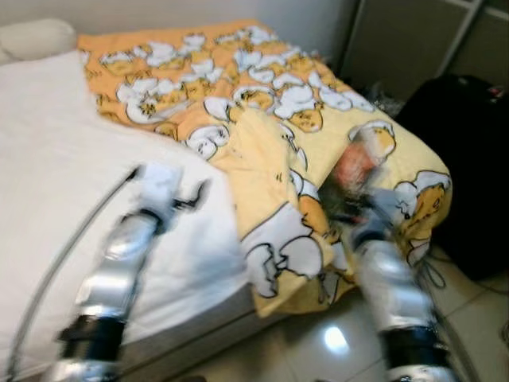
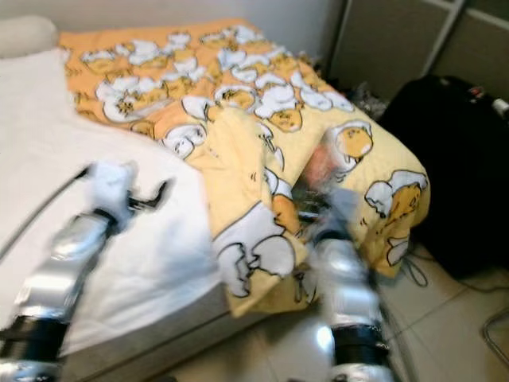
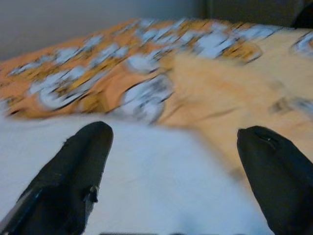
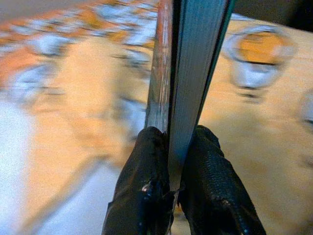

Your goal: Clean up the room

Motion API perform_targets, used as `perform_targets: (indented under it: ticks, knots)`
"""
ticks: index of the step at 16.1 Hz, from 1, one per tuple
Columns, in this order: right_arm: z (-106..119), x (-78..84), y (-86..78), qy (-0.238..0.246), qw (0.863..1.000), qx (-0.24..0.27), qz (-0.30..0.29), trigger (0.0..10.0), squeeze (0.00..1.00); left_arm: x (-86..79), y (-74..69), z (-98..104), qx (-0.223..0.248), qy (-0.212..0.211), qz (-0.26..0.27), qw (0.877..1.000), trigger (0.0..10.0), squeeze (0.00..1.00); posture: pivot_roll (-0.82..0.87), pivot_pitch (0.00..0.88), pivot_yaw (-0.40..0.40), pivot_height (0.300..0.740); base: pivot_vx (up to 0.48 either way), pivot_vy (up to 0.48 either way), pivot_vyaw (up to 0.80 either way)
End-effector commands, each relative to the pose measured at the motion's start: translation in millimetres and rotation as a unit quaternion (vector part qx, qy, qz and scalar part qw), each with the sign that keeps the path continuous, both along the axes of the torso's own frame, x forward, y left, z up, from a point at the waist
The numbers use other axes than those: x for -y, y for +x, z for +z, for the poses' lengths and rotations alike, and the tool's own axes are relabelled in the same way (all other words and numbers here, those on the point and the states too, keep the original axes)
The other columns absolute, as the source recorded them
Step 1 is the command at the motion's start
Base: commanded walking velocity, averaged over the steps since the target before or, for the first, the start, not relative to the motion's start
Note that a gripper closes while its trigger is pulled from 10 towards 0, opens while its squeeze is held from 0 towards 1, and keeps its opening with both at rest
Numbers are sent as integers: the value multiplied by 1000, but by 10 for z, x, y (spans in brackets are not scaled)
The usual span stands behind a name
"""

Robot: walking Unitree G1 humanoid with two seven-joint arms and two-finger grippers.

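Bedding dominates: a yellow duck-print blanket (image 1: 294, 119) lies rumpled across the white mattress (image 1: 56, 183), beyond both pincers, unstraightened. Right gripper (image 4: 171, 147) is clenched on a thin book (image 4: 188, 63), held edge-on above the blanket's near corner. Left gripper (image 3: 171, 152) hovers spread wide over the mattress, holding nothing. Judged early: book not yet put away.
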State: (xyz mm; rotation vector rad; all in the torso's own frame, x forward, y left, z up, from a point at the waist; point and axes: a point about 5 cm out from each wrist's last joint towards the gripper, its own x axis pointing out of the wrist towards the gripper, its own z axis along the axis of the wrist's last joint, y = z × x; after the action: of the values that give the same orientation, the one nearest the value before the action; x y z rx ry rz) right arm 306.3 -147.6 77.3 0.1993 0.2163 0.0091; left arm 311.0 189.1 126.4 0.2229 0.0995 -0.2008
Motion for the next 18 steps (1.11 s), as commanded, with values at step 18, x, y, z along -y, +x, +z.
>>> perform_targets:
  ticks: [18]
  knots:
    - [175,-5,75,-27,998,41,30,10000,0,86,21,30,5,-1,-12,1000,10000,0,-10,0,-14,740,0,425,89]
